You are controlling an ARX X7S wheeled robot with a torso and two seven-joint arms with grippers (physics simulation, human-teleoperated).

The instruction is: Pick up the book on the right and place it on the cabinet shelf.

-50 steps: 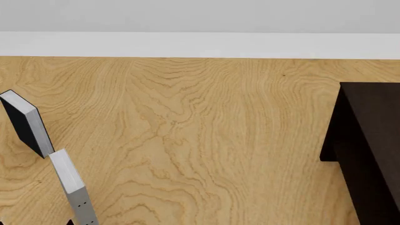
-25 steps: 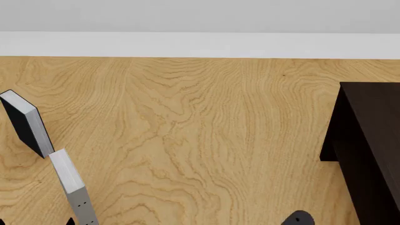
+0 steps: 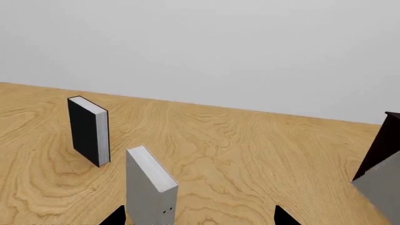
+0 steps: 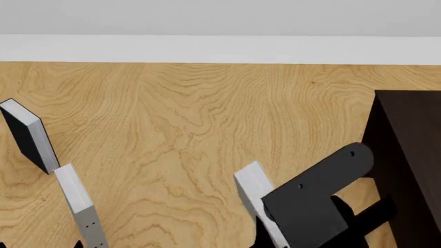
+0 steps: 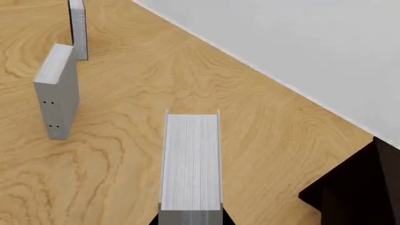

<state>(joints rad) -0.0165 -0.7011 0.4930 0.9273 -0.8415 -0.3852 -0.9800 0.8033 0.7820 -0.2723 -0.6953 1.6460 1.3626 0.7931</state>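
Above wood, grey white-paged book (image 5: 190,161).

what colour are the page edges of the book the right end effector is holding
White with fine grey lines, between pale grey covers; the book shows best in the right wrist view.

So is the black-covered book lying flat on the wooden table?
No, the black-covered book stands upright on the wooden table.

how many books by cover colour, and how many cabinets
grey books: 2, the book held in the right gripper, and a slimmer grey book
black-covered book: 1
dark cabinet: 1
total: 4
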